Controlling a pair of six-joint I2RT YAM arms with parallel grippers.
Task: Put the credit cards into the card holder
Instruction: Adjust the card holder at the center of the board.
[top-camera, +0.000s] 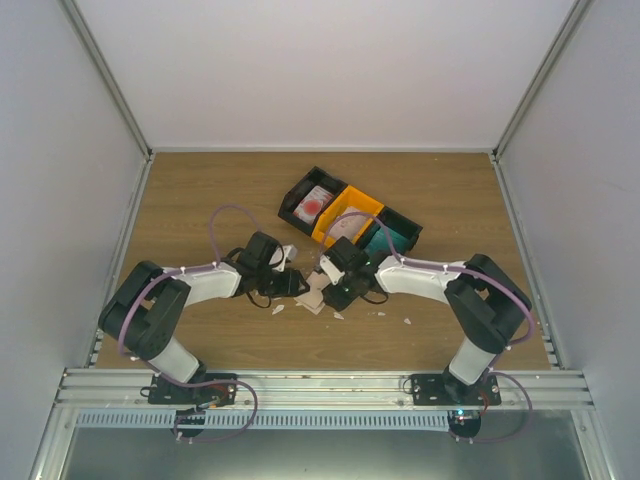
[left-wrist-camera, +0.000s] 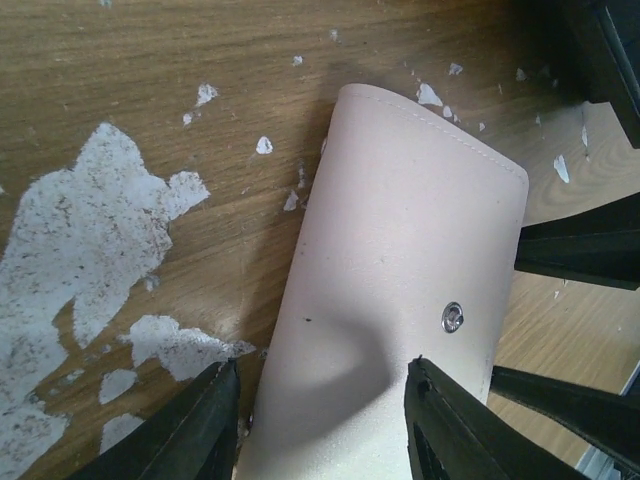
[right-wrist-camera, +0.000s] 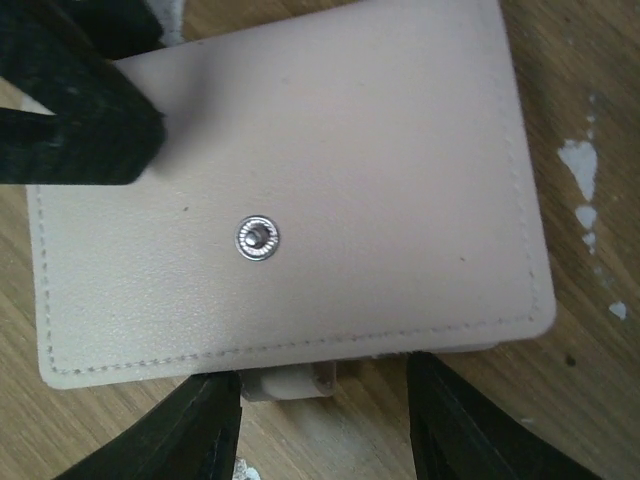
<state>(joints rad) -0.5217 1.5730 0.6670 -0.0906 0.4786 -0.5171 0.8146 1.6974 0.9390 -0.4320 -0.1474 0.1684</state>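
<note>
The card holder (top-camera: 314, 294) lies folded shut on the table between both grippers. It is pale beige with a metal snap stud (right-wrist-camera: 257, 238), and its small tab (right-wrist-camera: 290, 381) sticks out under the near edge. My left gripper (left-wrist-camera: 325, 425) is open and straddles one end of the card holder (left-wrist-camera: 400, 270), one finger over its face. My right gripper (right-wrist-camera: 325, 425) is open at the tab edge, its fingers on either side of the tab. A white credit card with a red mark (top-camera: 315, 205) lies in the black bin. A teal card (top-camera: 378, 238) lies in the far right bin.
Three joined bins stand at the back: black (top-camera: 296, 210), orange (top-camera: 350, 206) and black (top-camera: 405, 228). Small white spots mark the table around the holder. Worn white patches (left-wrist-camera: 90, 230) mark the wood. Walls close in the table on three sides.
</note>
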